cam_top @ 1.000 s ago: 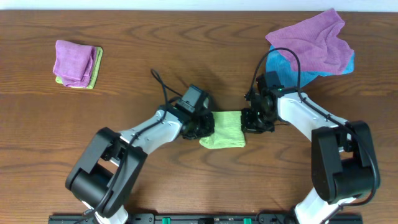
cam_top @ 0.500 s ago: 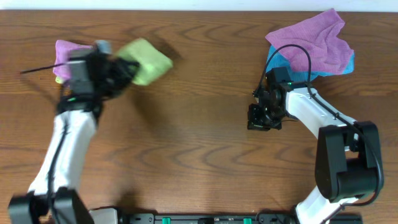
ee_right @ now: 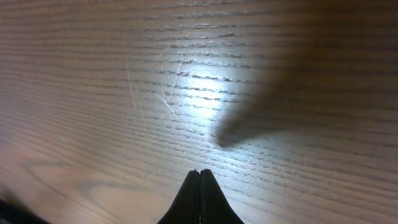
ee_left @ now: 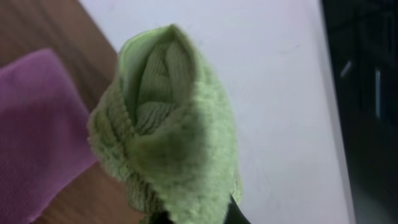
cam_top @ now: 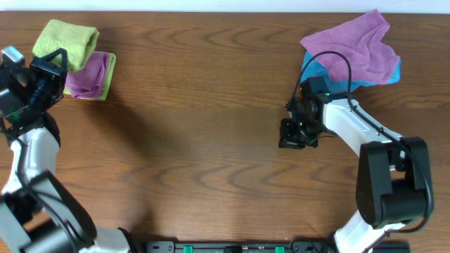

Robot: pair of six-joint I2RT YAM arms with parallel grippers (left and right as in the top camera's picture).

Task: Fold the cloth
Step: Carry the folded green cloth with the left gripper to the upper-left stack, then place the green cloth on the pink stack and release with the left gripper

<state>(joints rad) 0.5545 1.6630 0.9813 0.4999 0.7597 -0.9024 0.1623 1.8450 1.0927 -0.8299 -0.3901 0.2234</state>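
Cloth [cam_top: 67,40], folded, has swung from centre to the far-left stack [cam_top: 95,77], left hand [cam_top: 50,65] clamped on it, right hand [ee_right: 199,177] pinched together, empty, so only stacking remains.

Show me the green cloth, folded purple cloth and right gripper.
green cloth [cam_top: 70,39], overhead view, middle of the bundle
folded purple cloth [cam_top: 91,74], overhead view, its top face
right gripper [ee_right: 199,180], right wrist view, where jaws meet

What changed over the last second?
Left gripper carried the folded cloth from table centre to the far-left corner, still gripped, by the folded purple cloth. Right gripper is off the cloth, shut and empty, nearly where it was. Loose purple cloth and blue cloth unchanged.
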